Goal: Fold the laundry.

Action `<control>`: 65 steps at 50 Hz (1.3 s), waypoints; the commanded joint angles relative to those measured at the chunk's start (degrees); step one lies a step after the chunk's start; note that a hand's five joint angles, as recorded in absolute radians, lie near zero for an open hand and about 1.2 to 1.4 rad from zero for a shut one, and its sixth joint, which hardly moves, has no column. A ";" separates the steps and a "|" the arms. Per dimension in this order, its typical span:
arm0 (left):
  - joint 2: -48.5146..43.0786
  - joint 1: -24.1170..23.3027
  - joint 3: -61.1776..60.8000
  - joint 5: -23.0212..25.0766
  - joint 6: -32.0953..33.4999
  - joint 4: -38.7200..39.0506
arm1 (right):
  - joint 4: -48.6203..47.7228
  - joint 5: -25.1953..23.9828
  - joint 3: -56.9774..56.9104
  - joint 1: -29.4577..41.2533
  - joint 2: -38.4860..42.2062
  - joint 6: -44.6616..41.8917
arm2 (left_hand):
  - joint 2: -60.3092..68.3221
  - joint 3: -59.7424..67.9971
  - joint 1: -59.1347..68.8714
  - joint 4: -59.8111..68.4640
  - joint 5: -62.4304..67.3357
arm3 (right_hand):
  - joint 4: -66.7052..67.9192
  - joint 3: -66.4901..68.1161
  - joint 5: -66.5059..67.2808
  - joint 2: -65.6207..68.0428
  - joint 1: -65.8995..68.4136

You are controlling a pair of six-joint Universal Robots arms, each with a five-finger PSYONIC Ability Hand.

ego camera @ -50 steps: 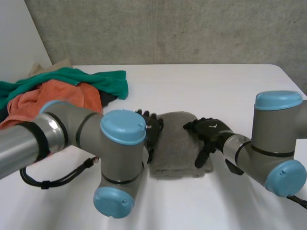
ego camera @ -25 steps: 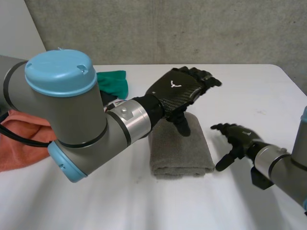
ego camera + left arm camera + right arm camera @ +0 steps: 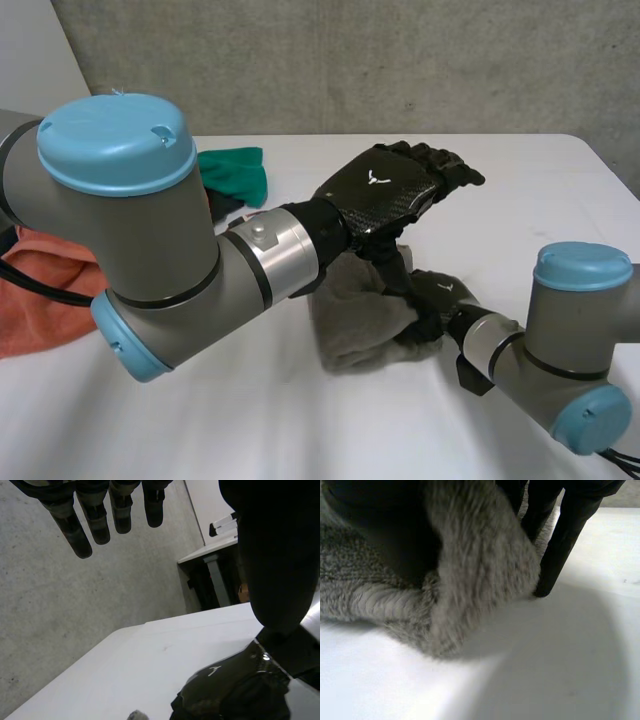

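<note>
Head view: white table (image 3: 540, 180), concrete wall (image 3: 350, 60) behind; right hand (image 3: 440, 296) pinching grey towel (image 3: 355, 322).

A rough grey concrete wall (image 3: 350, 60) rises past the far edge of the white table (image 3: 540, 190), behind the left hand (image 3: 395, 190). A smooth pale panel (image 3: 35, 60) adjoins it well off to that hand's arm side. Beyond the hand's fingertips in the left wrist view, the concrete meets a white wall (image 3: 202, 510), where a pale desk (image 3: 207, 554) stands on a grey leg (image 3: 215, 582). The light is soft and even.
</note>
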 commanded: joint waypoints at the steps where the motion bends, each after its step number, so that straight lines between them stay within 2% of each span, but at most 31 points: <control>1: 0.03 0.07 -0.83 0.03 0.07 0.01 | -1.40 5.20 -3.34 -1.18 -0.04 -1.25 | 0.74 0.70 1.76 0.90 -0.10 | 16.63 28.76 18.46 28.07 31.28; 4: 0.12 0.16 -0.65 -0.06 0.07 0.01 | -2.46 5.56 -5.54 -1.97 -1.01 -2.13 | 0.74 0.70 1.76 0.90 -0.10 | 16.63 28.76 18.46 28.07 31.28; 8: 0.65 0.33 -0.30 -0.06 0.07 0.10 | -2.56 6.09 -12.12 -6.44 0.74 -3.36 | 0.74 0.70 1.76 0.90 -0.10 | 16.63 28.76 18.46 28.07 31.28; 16: 2.14 0.42 0.31 -0.15 -0.02 0.19 | 2.01 7.84 -34.00 -18.13 13.03 -5.91 | 0.58 0.53 1.59 0.74 -0.26 | 16.63 28.76 18.46 28.07 31.28; 22: 2.67 0.24 0.93 -0.15 -0.02 0.19 | 11.58 11.01 -57.28 -24.20 27.01 -6.17 | 0.58 0.53 1.59 0.74 -0.26 | 16.63 28.76 18.46 28.07 31.28; 25: 2.67 0.24 1.02 -0.15 -0.02 0.27 | 17.63 10.92 -69.99 -27.09 34.37 -6.35 | 0.58 0.53 1.59 0.74 -0.26 | 16.63 28.76 18.46 28.07 31.28; 30: 2.49 0.16 1.02 -0.15 -0.02 0.19 | 23.20 9.17 -82.44 -30.71 41.26 -6.52 | 0.57 0.53 1.59 0.73 -0.27 | 16.63 28.76 18.46 28.07 31.28; 33: 2.32 0.16 0.58 -0.15 -0.02 0.19 | 23.11 7.06 -82.36 -31.85 41.87 -6.52 | 0.41 0.37 1.43 0.57 -0.43 | 16.63 28.76 18.46 28.07 31.28; 36: 2.06 0.07 0.49 -0.15 -0.02 0.19 | 23.11 6.97 -82.45 -32.29 42.23 -6.52 | 0.41 0.37 1.42 0.57 -0.43 | 16.63 28.76 18.46 28.07 31.28; 38: 1.97 0.07 0.40 -0.15 -0.02 0.19 | 23.11 7.40 -82.27 -32.47 42.23 -6.52 | 0.41 0.37 1.42 0.57 -0.43 | -1.57 10.56 0.26 9.86 13.08; 39: 1.97 0.07 0.49 -0.15 -0.02 0.19 | 23.11 7.67 -82.27 -32.47 42.32 -6.52 | 0.41 0.37 1.42 0.57 -0.43 | -15.13 -3.01 -13.30 -3.70 -0.48; 40: 1.88 0.07 0.49 -0.15 -0.02 0.19 | 23.11 8.28 -82.10 -32.56 42.40 -6.52 | 0.41 0.37 1.42 0.57 -0.43 | -53.37 -41.24 -51.54 -41.93 -38.72; 45: 2.14 0.15 0.40 -0.15 -0.02 0.19 | 22.58 12.14 -81.05 -32.03 41.18 -7.31 | 0.41 0.37 1.42 0.57 -0.43 | -53.37 -41.24 -51.54 -41.93 -38.72; 48: 2.58 0.16 0.40 -0.24 -0.02 0.19 | 20.92 14.35 -76.84 -31.50 36.09 -8.63 | 0.58 0.53 1.59 0.74 -0.26 | -53.37 -41.24 -51.54 -41.93 -38.72; 53: 3.19 0.42 0.58 -0.76 -0.02 0.27 | 13.21 12.34 -62.90 -31.07 23.90 -9.77 | 0.91 0.87 1.93 1.07 0.07 | -53.37 -41.24 -51.54 -41.93 -38.72; 59: 5.83 1.30 0.75 -7.17 0.07 0.45 | 3.43 9.08 -45.56 -28.44 11.22 -16.35 | 0.91 0.87 1.93 1.07 0.07 | -53.37 -41.24 -51.54 -41.93 -38.72; 60: 6.27 1.91 0.67 -9.18 0.16 0.45 | 1.60 8.38 -40.23 -25.82 7.20 -20.28 | 0.91 0.87 1.93 1.07 0.07 | -53.37 -41.24 -51.54 -41.93 -38.72; 63: 7.06 3.31 0.14 -12.53 0.60 0.45 | 0.00 7.15 -33.52 -22.72 2.52 -26.02 | 0.91 0.87 1.93 1.07 0.07 | -53.37 -41.24 -51.54 -41.93 -38.72; 65: 8.20 5.51 -0.82 -16.74 2.17 0.36 | -0.09 5.48 -26.75 -19.04 -1.70 -32.43 | 0.75 0.70 1.76 0.91 -0.09 | -53.37 -41.24 -51.54 -41.93 -38.72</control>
